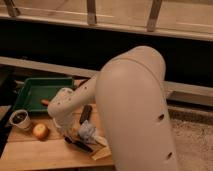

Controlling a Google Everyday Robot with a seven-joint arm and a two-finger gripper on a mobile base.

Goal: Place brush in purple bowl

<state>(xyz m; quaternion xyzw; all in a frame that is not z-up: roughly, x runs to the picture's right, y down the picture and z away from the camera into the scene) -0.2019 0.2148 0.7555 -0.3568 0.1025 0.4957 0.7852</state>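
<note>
The gripper point(70, 135) hangs low (its grip: cannot tell), with the brush point(79, 145) right at its fingers. This is probably the grasping or lifting step. Next comes locating the purple bowl, which I cannot pick out.

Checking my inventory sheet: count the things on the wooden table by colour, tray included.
Green: 1, shallow green tray
Black: 2, slim black-handled brush, flat black rectangular block
Orange: 2, round orange fruit, small orange piece in the tray
White: 2, small white cup, crumpled pale wad
Tan: 1, tan wedge-shaped piece
Total: 8
Whether the claw holds the brush, I cannot tell.
</note>
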